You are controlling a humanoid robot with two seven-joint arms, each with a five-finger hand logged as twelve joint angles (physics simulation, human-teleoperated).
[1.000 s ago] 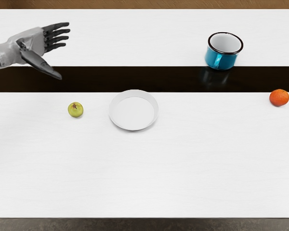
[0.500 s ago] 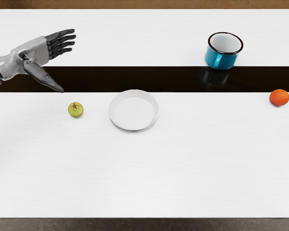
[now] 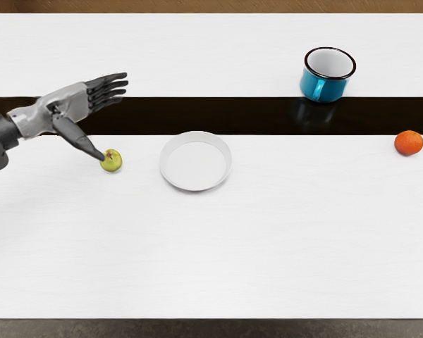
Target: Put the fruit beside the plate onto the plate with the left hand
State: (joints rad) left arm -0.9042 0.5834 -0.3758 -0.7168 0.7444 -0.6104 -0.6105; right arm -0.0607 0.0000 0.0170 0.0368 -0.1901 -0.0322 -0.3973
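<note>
Left hand (image 3: 77, 105) spread above green apple (image 3: 112, 161)

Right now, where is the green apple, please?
In the head view, the green apple sits left of the white plate, with the thumb of the left hand over it.

Small green apple (image 3: 112, 161) upright on white table, just left of empty white plate (image 3: 195, 160).

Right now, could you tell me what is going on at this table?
The left hand hangs open just over the apple, thumb tip by it, grasping nothing. The apple lies on the table left of the plate, not yet on it. An orange and a mug sit farther right.
</note>
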